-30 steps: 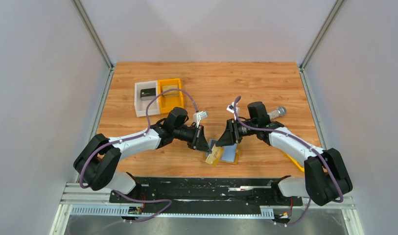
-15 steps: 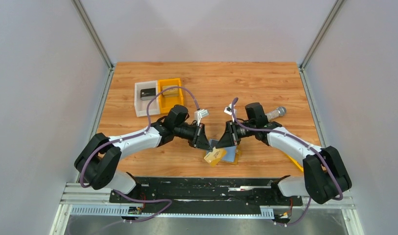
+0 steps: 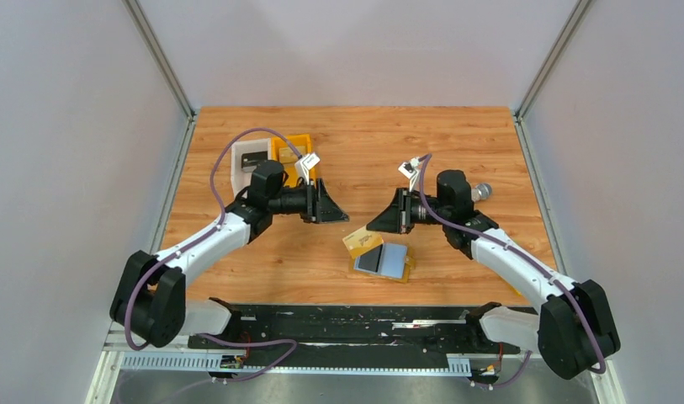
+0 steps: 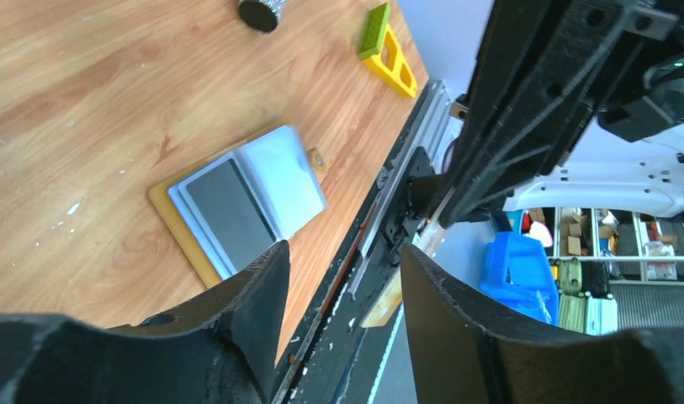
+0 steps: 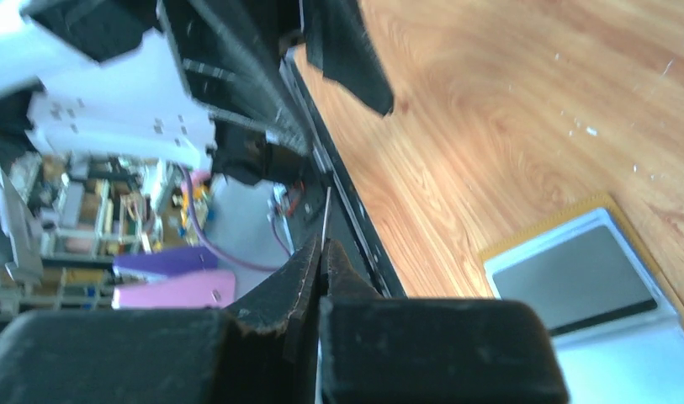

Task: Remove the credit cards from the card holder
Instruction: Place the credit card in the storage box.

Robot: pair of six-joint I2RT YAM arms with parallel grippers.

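Note:
The card holder [image 3: 397, 263] lies open and flat on the table, tan-edged with light-blue panels. A dark grey card [image 3: 371, 259] shows in its left panel, also seen in the left wrist view [image 4: 229, 210] and the right wrist view [image 5: 574, 278]. My right gripper [image 3: 373, 227] hangs well above the holder's left end, shut on a gold credit card [image 3: 362, 242]. That card shows edge-on between the jaws [image 5: 326, 210]. My left gripper [image 3: 328, 210] is raised to the left of the holder, open [image 4: 342, 252], with nothing between its fingers.
A white bin [image 3: 240, 171] and an orange bin [image 3: 289, 147] stand at the back left, behind the left arm. A silver-and-black cylinder [image 3: 481, 191] lies at the right. A yellow-and-green flat tool [image 4: 387, 50] rests near the front right edge.
My left gripper has opened and pulled back up and to the left, away from the holder. The right gripper has shut on the gold card and lifted it. The holder now lies flat.

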